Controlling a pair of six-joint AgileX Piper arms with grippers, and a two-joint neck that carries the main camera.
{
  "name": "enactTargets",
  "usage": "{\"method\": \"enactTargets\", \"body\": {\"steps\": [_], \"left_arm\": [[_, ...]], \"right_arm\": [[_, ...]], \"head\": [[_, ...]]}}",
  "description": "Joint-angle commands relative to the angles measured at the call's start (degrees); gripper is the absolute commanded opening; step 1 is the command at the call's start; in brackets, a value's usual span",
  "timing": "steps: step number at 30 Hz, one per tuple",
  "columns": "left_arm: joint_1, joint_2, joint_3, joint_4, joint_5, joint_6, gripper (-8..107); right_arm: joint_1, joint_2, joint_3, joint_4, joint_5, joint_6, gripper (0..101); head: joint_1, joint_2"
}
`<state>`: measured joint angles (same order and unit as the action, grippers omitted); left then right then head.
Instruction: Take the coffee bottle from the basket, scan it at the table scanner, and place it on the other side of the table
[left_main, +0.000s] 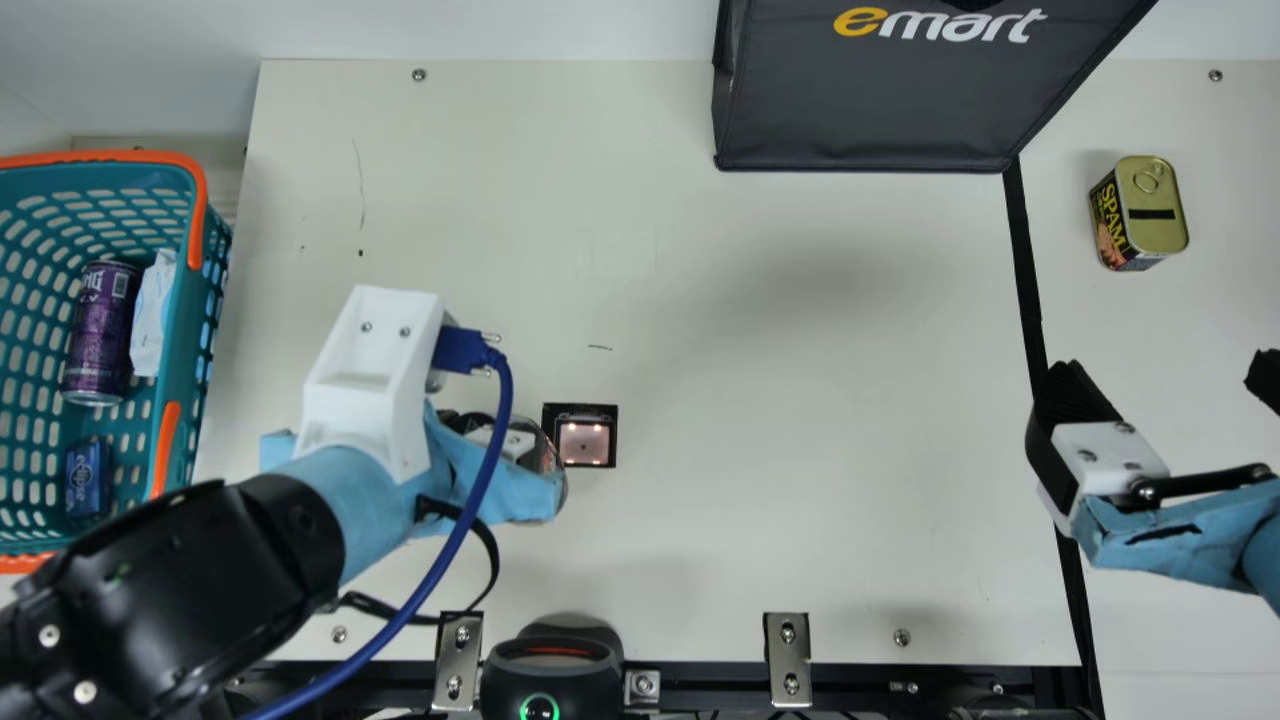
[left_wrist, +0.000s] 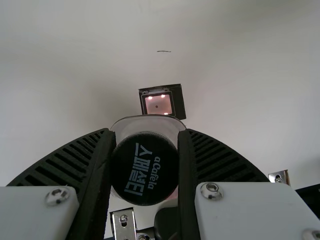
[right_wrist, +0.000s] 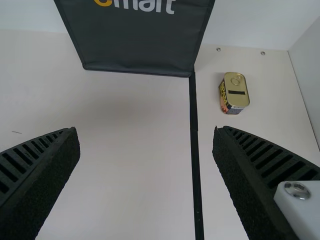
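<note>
In the main view my left gripper (left_main: 480, 435) is beside the table scanner (left_main: 584, 443), largely hidden by its own mount and blue wrapping. The coffee bottle (left_main: 548, 462) shows in part there, at the scanner's left edge. Seen from the left wrist, the black-capped coffee bottle (left_wrist: 145, 169) is clamped between both pads of my left gripper (left_wrist: 145, 167), and the lit scanner (left_wrist: 159, 103) lies just past it. My right gripper (left_main: 1165, 385) stands open at the table's right side; in the right wrist view nothing is between the fingers of this gripper (right_wrist: 146, 137).
The teal basket (left_main: 172, 330) at the left holds a purple can (left_main: 101, 330), a white packet (left_main: 152, 312) and a blue pack (left_main: 88, 478). A dark bag (left_main: 870, 95) stands at the back. A SPAM can (left_main: 1150, 212) sits right of the black line (left_main: 1024, 260).
</note>
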<state>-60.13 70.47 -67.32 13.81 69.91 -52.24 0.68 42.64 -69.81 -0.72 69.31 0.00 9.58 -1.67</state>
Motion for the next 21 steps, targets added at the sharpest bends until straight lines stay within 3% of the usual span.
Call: {"method": "enactTargets", "body": {"steps": [1,21], "left_arm": [[-0.87,-0.36,0.49,0.51,-0.01,-1.23,-8],[-7.49,-2.54,3.18,1.98,-0.01,-10.99,-8]], "right_arm": [[0.0,0.0,0.0,0.0,0.0,0.0,95],[0.0,0.0,0.0,0.0,0.0,0.0,95]], "head": [[-1.66,0.09],[-1.66,0.09]]}}
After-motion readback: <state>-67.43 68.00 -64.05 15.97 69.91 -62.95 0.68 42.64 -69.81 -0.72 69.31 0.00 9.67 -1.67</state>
